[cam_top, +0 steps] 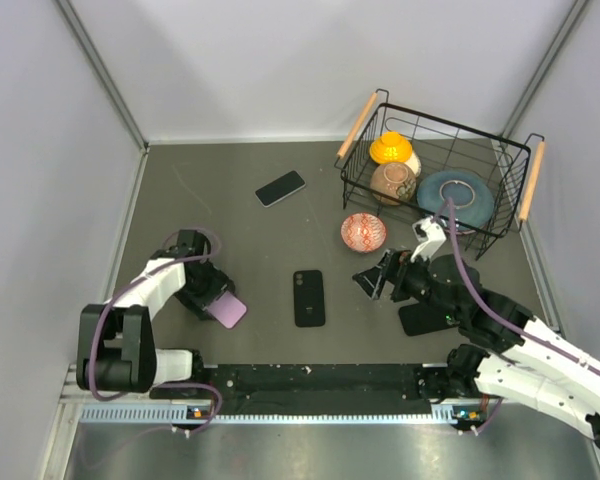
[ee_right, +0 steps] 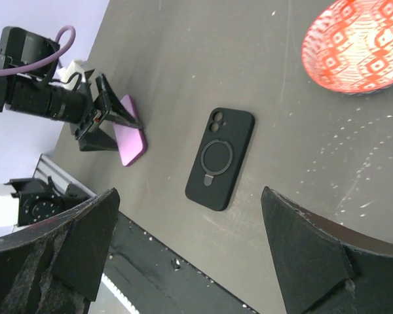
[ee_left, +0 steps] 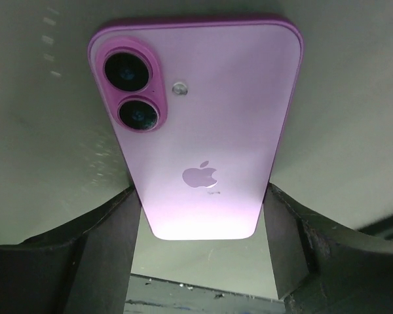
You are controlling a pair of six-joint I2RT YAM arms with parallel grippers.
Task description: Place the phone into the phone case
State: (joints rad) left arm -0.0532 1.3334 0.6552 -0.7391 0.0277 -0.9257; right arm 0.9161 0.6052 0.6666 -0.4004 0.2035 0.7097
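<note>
**Phone's been grabbed, but the case looks upside down**

The pink phone is clamped by its long edges in the left pincer, low over the left of the counter. The right pincer is spread wide with nothing held, just right of the black phone case. The case is laid ring-stand up, so the opening is probably facing down. The carry-over step seems to be in hand. Next, the case likely needs to be flipped and pinned before the phone is pressed in.
</note>
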